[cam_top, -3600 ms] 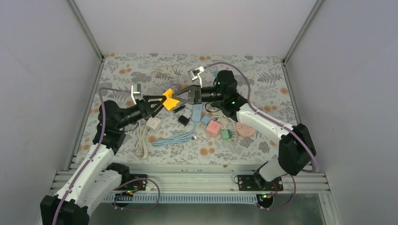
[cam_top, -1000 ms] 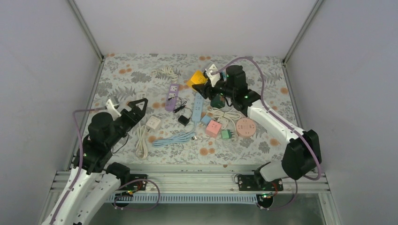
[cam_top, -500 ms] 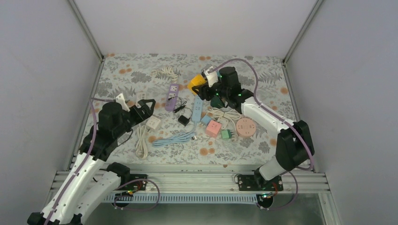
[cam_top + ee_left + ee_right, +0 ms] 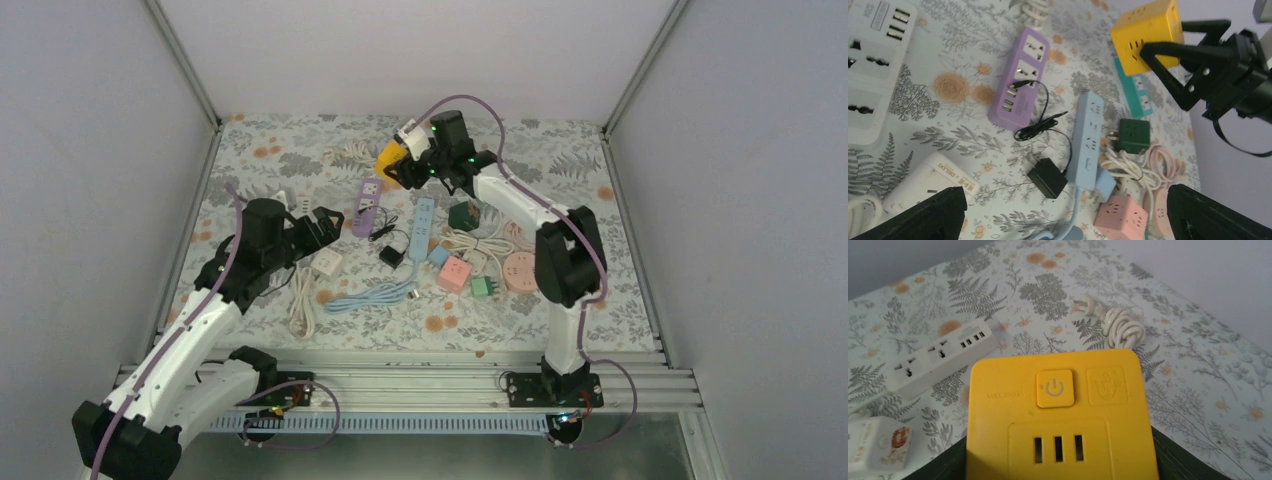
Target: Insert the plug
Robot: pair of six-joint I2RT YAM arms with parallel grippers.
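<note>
Socket cube: I see the yellow socket cube gripped in the right tool, lifted off the worktop over its far middle.
Cube face: in the right wrist view its power button and a row of three slots face the camera.
Plug: a white plug ends the coiled white cord, lying on the worktop beyond the cube. I cannot tell whether this is the plug meant.
Right tool: its fingers are closed on two opposite sides of the cube.
Left tool: the left tool is spread wide and holds nothing, poised over the left-middle of the worktop and aimed toward the right.
Just under the cube: a teal strip lies partly hidden behind it in the left wrist view.
Middle of worktop: the purple power strip has a thin black cable in one of its small ports, running to the black adapter.
Beside that: the light blue strip lies just right of the adapter, the dark green cube right of it.
Near side: the pink cube and a white adapter.
Left: a white strip lies flat.
</note>
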